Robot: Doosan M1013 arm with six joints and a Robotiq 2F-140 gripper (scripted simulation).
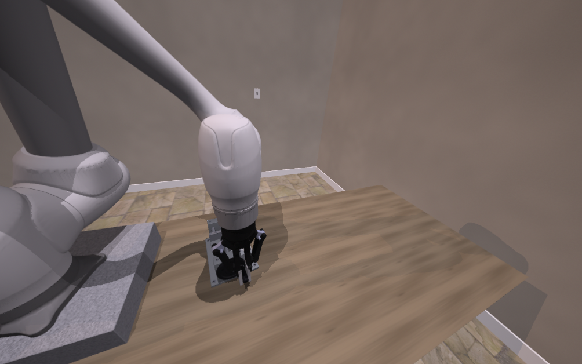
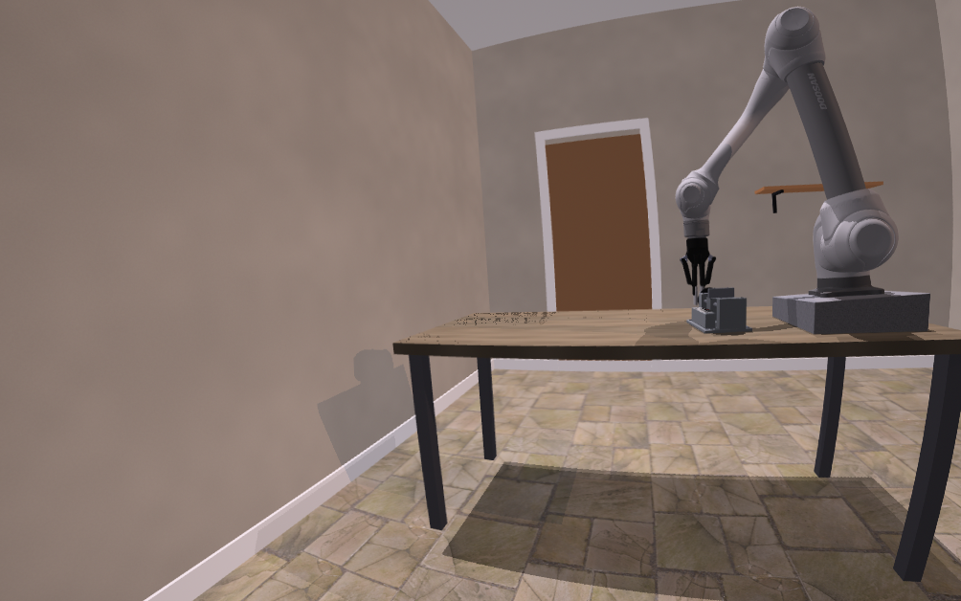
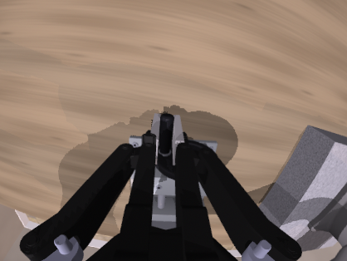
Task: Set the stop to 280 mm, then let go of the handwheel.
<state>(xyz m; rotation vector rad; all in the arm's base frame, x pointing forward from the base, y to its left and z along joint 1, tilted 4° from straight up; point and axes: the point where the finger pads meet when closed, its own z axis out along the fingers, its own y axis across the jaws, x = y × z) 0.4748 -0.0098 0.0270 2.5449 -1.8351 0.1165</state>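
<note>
The stop unit (image 1: 211, 262) (image 2: 731, 315) (image 3: 164, 188) is a small grey fixture with a base plate and upright blocks on the table. Its black handwheel (image 1: 224, 271) lies at the near end in the top view, partly hidden by the fingers. My gripper (image 1: 244, 275) (image 3: 166, 124) points down over this end and is shut on the handwheel's upright black handle (image 3: 167, 125), which stands between the two light finger pads in the wrist view. The arm and fingers cover much of the unit. No scale reading can be made out, so the stop's setting cannot be told.
The grey stone-like base block (image 1: 136, 274) (image 2: 871, 315) (image 3: 286, 183) of the arm stands on the wooden table (image 1: 343, 266) (image 2: 567, 329) beside the unit. The unit's taller grey blocks stand close to the fingers. The far table edge lies behind the unit in the top view.
</note>
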